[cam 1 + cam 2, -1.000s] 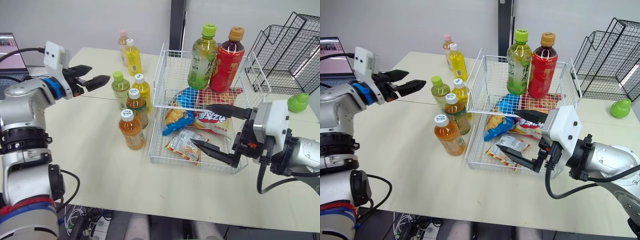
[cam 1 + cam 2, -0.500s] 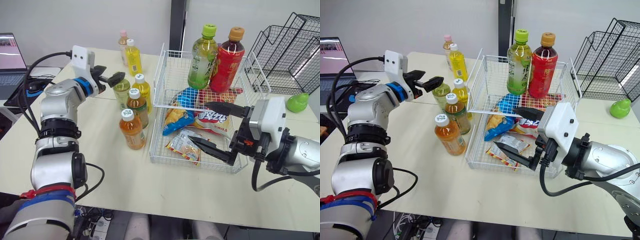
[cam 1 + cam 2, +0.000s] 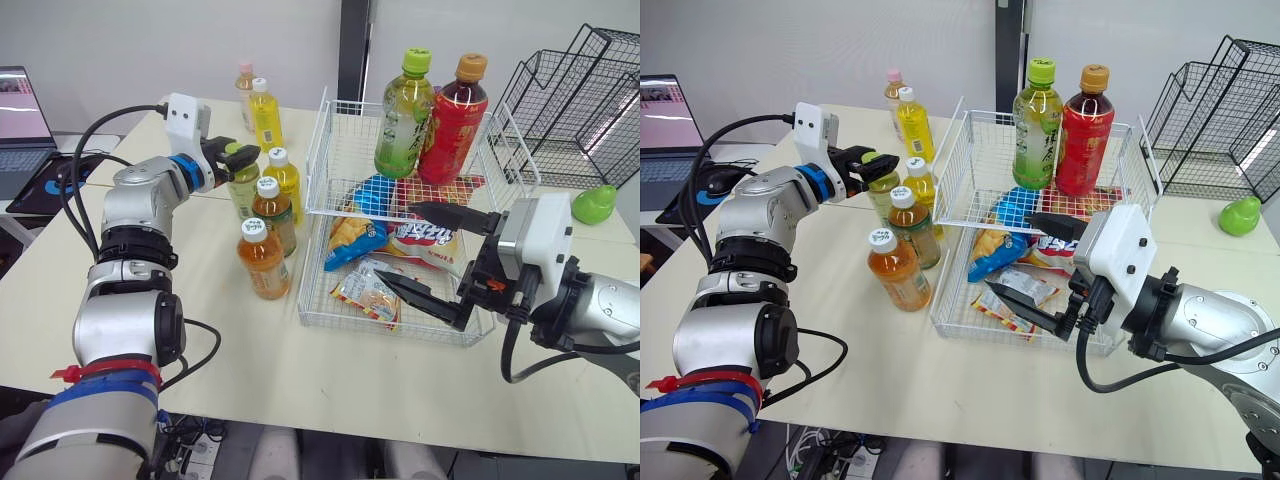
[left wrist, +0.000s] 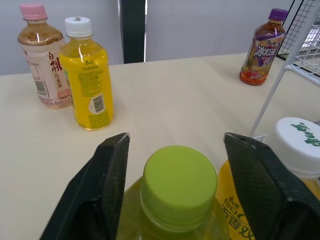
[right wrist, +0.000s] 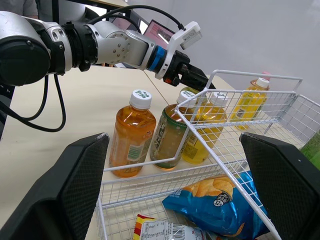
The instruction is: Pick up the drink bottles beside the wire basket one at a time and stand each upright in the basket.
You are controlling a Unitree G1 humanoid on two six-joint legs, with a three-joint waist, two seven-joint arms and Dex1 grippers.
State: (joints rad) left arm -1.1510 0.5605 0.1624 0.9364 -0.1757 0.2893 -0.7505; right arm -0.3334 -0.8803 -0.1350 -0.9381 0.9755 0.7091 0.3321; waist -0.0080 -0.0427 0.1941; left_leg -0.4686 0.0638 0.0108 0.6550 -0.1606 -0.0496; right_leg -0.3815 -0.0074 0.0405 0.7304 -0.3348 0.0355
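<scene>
wire basket (image 3: 320, 130) sits beside my left fingers (image 3: 238, 158), spread either side of the green-capped bottle (image 3: 240, 188), not yet pinching. a white-capped bottle (image 4: 300, 150) crowds one finger; closing could topple it. right fingers (image 3: 402, 247) gape wide.

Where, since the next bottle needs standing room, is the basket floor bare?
Bare mesh: the back-left corner of the wire basket, between its left wall and the green tea bottle. Crowded: the red drink bottle fills the back right, snack bags cover the front, with the open right hand over them.
</scene>
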